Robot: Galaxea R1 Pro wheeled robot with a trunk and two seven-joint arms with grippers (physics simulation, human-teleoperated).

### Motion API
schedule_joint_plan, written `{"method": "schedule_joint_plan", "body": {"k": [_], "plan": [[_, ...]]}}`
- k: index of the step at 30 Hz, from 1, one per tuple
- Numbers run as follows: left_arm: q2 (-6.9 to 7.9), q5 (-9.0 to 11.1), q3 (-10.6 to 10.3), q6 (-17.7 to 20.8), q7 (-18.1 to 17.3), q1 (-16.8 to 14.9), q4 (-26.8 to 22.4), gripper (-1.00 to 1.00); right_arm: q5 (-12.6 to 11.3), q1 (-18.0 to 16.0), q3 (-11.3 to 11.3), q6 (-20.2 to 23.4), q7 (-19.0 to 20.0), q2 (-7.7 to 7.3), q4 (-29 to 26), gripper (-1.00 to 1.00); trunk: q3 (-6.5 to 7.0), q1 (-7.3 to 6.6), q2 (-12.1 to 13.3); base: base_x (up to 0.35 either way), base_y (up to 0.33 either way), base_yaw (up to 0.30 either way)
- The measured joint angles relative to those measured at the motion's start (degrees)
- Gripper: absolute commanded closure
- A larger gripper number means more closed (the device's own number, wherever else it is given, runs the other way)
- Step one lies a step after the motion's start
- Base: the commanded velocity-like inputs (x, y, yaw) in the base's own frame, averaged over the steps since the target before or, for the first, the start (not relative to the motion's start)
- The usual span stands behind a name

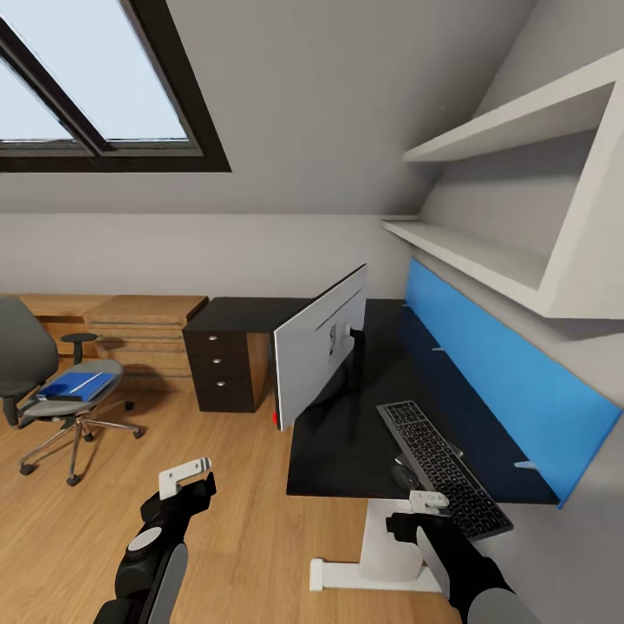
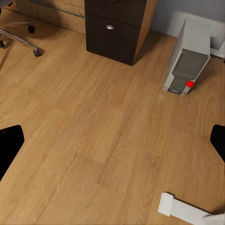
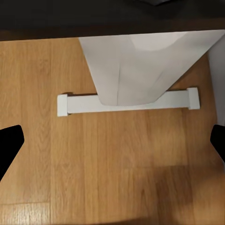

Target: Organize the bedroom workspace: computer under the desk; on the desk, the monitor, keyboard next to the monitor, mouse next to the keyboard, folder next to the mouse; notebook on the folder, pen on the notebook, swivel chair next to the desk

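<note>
The monitor (image 1: 321, 354) stands on the black desk (image 1: 347, 442) with its light-grey back toward me. The keyboard (image 1: 444, 468) lies near the desk's front right, with the small black mouse (image 1: 404, 475) just to its left. At far left, the blue folder (image 1: 76, 385) rests on the seat of the swivel chair (image 1: 35, 381). The computer (image 2: 187, 58) stands upright on the floor beside the black drawers (image 2: 117, 28). My left gripper (image 1: 186, 478) hangs open over the floor. My right gripper (image 1: 429, 501) is open by the desk's front edge. The notebook and pen are on the chair's seat.
The desk's white leg and foot (image 3: 126, 101) stand right below my right gripper. Light wooden low cabinets (image 1: 130, 325) line the far wall behind the chair. White shelves (image 1: 485, 251) jut out above the desk's blue back panel (image 1: 511, 373). Wood floor (image 1: 130, 451) spreads between chair and desk.
</note>
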Motion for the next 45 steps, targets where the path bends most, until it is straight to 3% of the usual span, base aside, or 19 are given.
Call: {"method": "schedule_joint_plan", "body": {"k": [2,45], "plan": [[-0.01,0.0,0.0,0.0,0.0,0.0,0.0,-1.00,0.0,0.0,0.0,0.0,0.0,0.00,0.0,-1.00,-0.36,0.44,-0.8,0.000,0.000,0.000],[0.17,-0.2,0.0,0.0,0.0,0.1,0.6,-1.00,0.2,-0.4,-0.4,0.1,-0.1,-0.97,-0.5,-1.00,-0.37,0.44,-0.8,0.004,-0.004,0.000]]}}
